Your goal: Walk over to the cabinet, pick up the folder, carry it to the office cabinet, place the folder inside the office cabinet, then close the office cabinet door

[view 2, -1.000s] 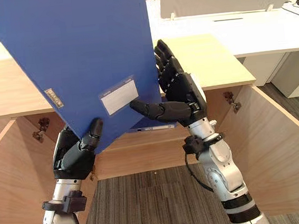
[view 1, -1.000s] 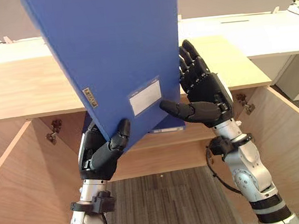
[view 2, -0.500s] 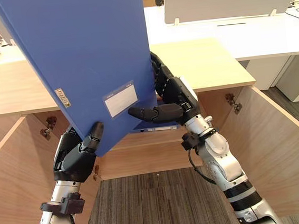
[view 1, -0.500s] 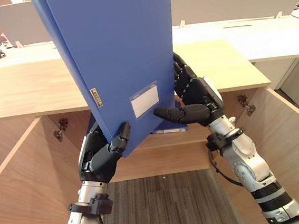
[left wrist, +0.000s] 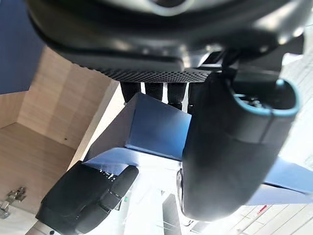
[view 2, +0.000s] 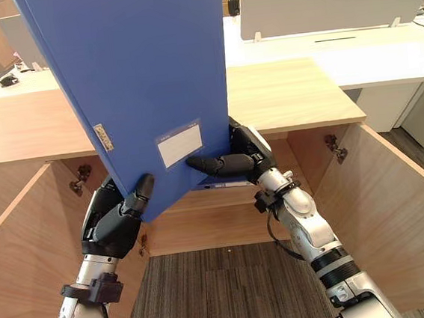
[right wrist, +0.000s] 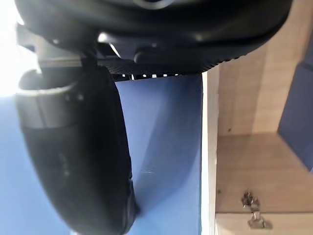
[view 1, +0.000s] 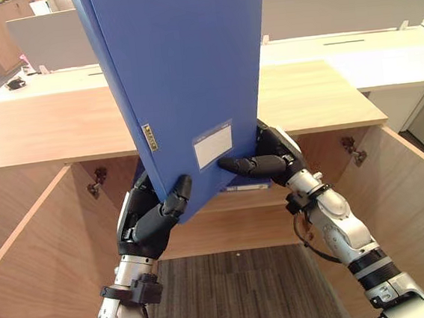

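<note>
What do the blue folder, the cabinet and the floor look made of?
The blue box folder is likely plastic-covered board: smooth, faint sheen, rigid flat faces. The light wooden cabinet is probably wood-grain laminate board: matte, very even grain. The grey floor looks like carpet: ribbed, striped texture.

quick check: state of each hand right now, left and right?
Left hand: shut on the blue folder, thumb over its lower corner.
Right hand: still wide open, starting to close on the blue folder, thumb across its front face, fingers behind it.
</note>
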You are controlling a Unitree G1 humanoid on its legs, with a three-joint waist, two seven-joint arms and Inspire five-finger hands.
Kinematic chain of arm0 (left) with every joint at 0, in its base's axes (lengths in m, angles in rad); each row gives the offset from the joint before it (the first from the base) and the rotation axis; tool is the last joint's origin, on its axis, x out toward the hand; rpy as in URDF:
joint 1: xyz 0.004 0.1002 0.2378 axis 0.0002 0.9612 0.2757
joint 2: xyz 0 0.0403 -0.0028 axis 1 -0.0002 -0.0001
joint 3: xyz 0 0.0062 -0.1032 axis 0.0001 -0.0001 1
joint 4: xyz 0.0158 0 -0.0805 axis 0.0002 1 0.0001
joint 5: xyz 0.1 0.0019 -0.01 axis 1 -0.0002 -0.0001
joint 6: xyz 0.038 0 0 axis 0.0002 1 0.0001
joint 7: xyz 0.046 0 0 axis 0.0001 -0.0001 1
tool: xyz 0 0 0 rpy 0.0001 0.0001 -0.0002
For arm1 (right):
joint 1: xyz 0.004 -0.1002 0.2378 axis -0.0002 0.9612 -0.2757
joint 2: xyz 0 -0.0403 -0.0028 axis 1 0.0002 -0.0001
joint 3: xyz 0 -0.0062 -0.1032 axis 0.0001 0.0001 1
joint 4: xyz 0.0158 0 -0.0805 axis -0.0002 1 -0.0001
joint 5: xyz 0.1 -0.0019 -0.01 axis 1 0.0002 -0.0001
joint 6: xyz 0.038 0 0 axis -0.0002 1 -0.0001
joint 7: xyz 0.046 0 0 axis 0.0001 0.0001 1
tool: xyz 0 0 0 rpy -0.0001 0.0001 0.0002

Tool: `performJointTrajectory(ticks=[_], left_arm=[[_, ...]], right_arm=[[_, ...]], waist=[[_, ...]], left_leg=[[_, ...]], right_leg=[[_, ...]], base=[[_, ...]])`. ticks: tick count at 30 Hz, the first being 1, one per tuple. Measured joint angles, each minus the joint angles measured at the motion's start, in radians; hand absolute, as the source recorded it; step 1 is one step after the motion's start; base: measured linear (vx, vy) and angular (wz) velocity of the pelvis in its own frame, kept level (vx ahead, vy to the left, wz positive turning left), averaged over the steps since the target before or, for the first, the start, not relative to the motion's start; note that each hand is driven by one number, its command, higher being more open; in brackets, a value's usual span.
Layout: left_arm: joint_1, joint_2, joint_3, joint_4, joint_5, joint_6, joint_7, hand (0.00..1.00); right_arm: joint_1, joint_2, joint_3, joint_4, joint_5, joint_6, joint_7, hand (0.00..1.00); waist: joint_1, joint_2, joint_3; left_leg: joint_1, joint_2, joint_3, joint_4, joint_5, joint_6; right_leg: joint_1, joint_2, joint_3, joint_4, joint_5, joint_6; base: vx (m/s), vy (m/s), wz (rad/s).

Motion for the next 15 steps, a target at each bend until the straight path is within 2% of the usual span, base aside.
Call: performJointTrajectory(ticks=[9, 13, 14, 15], left_arm=[[-0.041, 0.000, 0.020, 0.045, 0.013, -0.008, -0.001, 0.00], [-0.055, -0.017, 0.045, 0.079, 0.039, -0.008, -0.004, 0.00], [-0.057, -0.034, 0.057, 0.079, 0.061, -0.009, -0.007, 1.00], [-0.059, -0.044, 0.067, 0.079, 0.071, -0.009, -0.008, 1.00]], right_arm=[[-0.011, -0.002, -0.010, 0.016, 0.037, 0.013, 0.056, 0.00], [0.008, 0.041, -0.035, -0.027, 0.012, 0.016, 0.061, 0.00], [0.013, 0.058, -0.049, -0.037, -0.007, 0.017, 0.061, 0.00], [0.014, 0.065, -0.053, -0.044, -0.013, 0.020, 0.061, 0.00]], waist=[[0.000, -0.003, 0.002], [0.002, -0.009, 0.004], [0.003, -0.010, 0.004], [0.003, -0.010, 0.004]], left_leg=[[-0.002, 0.000, 0.000, 0.000, 0.001, 0.000], [-0.002, 0.001, 0.000, 0.000, 0.001, 0.000], [-0.002, 0.000, 0.000, 0.000, 0.001, 0.000], [-0.002, 0.000, 0.000, 0.000, 0.001, 0.000]], right_leg=[[-0.001, 0.000, 0.000, -0.001, 0.000, 0.000], [-0.001, 0.001, -0.001, -0.001, 0.000, 0.000], [-0.001, 0.000, 0.000, -0.001, 0.000, 0.000], [-0.001, 0.000, 0.000, -0.001, 0.000, 0.000]], base=[[0.00, 0.000, 0.00], [0.00, 0.000, 0.00], [0.00, 0.000, 0.00], [0.00, 0.000, 0.00]])
